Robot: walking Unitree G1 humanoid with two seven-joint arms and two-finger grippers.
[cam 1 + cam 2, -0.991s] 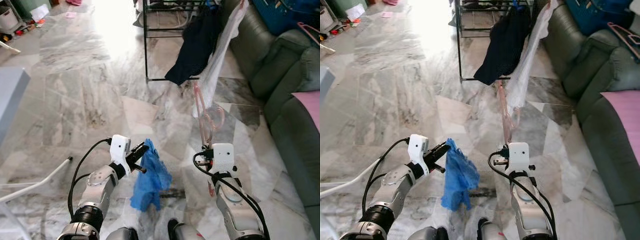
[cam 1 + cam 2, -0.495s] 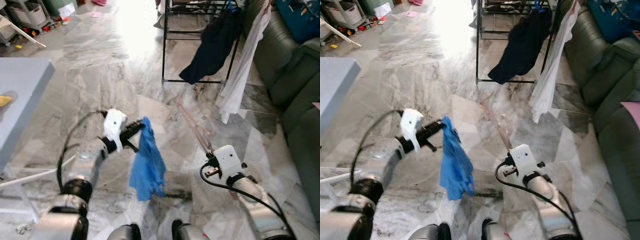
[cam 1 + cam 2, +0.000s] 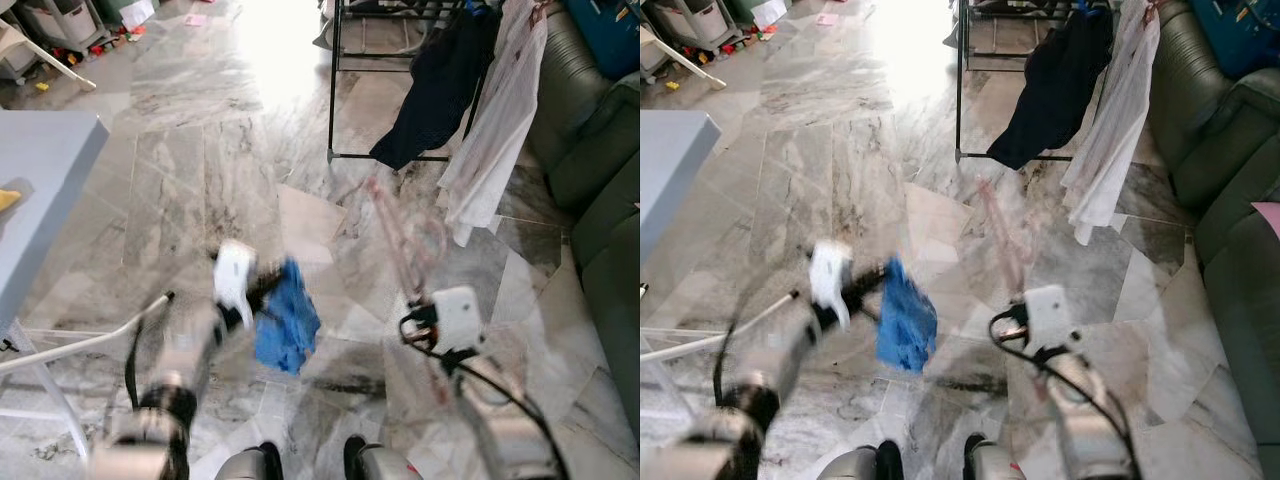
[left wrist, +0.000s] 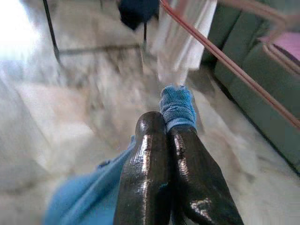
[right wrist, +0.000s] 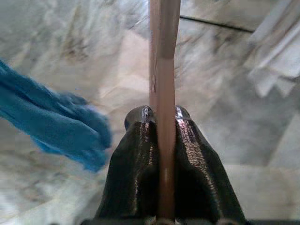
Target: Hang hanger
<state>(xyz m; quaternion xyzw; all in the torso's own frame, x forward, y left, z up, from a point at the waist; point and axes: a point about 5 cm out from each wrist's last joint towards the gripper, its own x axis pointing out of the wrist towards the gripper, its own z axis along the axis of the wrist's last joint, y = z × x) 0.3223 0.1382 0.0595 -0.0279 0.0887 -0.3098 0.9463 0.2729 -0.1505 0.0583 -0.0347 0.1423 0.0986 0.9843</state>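
My left gripper (image 3: 264, 289) is shut on a crumpled blue cloth (image 3: 287, 320) that hangs from its fingertips above the marble floor; in the left wrist view the cloth (image 4: 177, 107) pokes out between the closed fingers (image 4: 149, 154). My right gripper (image 3: 421, 316) is shut on a translucent pink hanger (image 3: 398, 238) that rises up and away from it. The right wrist view has the hanger's bar (image 5: 164, 51) clamped between the black fingers (image 5: 133, 140), with the blue cloth (image 5: 51, 123) off to one side. Both arms are motion-blurred.
A black drying rack (image 3: 333, 90) stands ahead, carrying a dark garment (image 3: 440, 85) and a white garment (image 3: 497, 130). A green sofa (image 3: 598, 160) runs along the right. A grey table (image 3: 45, 170) and a white pole (image 3: 85, 343) are at the left, with boxes (image 3: 45, 20) at the far left.
The camera has swung left and the rack now sits further right. Both arms are blurred from moving. The left gripper with the cloth sits at about the same height; both holds are unchanged.
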